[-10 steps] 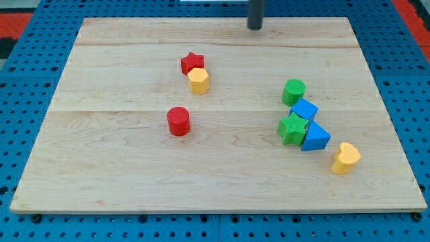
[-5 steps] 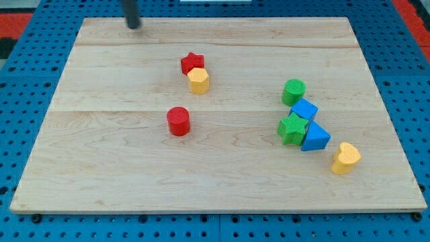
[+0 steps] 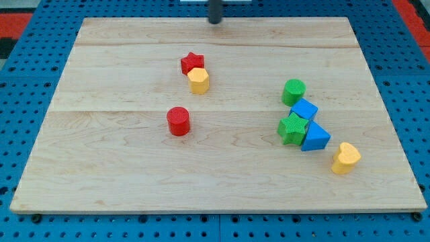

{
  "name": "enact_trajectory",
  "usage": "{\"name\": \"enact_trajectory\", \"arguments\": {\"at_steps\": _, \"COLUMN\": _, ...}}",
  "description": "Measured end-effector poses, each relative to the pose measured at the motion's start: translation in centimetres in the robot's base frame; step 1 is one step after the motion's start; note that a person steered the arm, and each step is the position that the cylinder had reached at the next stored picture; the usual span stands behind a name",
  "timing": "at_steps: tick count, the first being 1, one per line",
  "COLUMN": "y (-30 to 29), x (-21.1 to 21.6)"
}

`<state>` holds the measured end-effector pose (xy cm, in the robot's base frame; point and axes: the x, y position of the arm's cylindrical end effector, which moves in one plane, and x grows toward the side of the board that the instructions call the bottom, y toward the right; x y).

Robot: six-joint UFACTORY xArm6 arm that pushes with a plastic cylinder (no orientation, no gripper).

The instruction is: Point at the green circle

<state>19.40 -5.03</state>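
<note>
Camera view: a single view looks down at an angle on a pale wooden board (image 3: 215, 181) that rests on a blue perforated base (image 3: 40, 228).
My tip: the lower end of the straight dark rod, my tip (image 3: 214, 22), stands at the board's top edge, slightly left of the view's centre. It touches no block.
End effector state: the rod is a plain pusher with nothing that parts or closes; it holds nothing.
Green circle: the green round cylinder block (image 3: 293, 91) stands upright on the view's right half of the board, at mid height. It lies well apart from my tip, below it and to the view's right.
Blue cube: the blue cube block (image 3: 304, 110) sits just below the green circle, touching it or very nearly so; which of the two cannot be told.
Green star: the green star-shaped block (image 3: 293, 128) sits below and left of the blue cube, in contact with it.
Blue triangle: the blue triangular block (image 3: 315, 137) lies against the green star's right side, below the blue cube.
Yellow heart: the yellow heart-shaped block (image 3: 346, 158) lies near the blue triangle, lower and to the view's right, with a gap between them.
Red star: the red star-shaped block (image 3: 192, 62) lies left of the view's centre, nearest to my tip and below it.
Yellow hexagon: the yellow hexagonal block (image 3: 198, 80) touches the red star's lower right side.
Red circle: the red round cylinder block (image 3: 179, 122) stands alone below the yellow hexagon, apart from every other block.
</note>
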Motion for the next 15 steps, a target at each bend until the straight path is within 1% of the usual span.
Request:
{"name": "enact_trajectory", "arguments": {"at_steps": 1, "y": -15.9, "x": -0.1}}
{"name": "enact_trajectory", "arguments": {"at_steps": 2, "y": -11.4, "x": -0.2}}
{"name": "enact_trajectory", "arguments": {"at_steps": 3, "y": -0.7, "x": -0.1}}
{"name": "enact_trajectory", "arguments": {"at_steps": 4, "y": 6.5, "x": 2.9}}
{"name": "enact_trajectory", "arguments": {"at_steps": 5, "y": 6.2, "x": 16.4}}
{"name": "enact_trajectory", "arguments": {"at_steps": 7, "y": 7.3, "x": 16.0}}
{"name": "enact_trajectory", "arguments": {"at_steps": 14, "y": 7.3, "x": 16.0}}
{"name": "enact_trajectory", "arguments": {"at_steps": 15, "y": 8.8, "x": 16.5}}
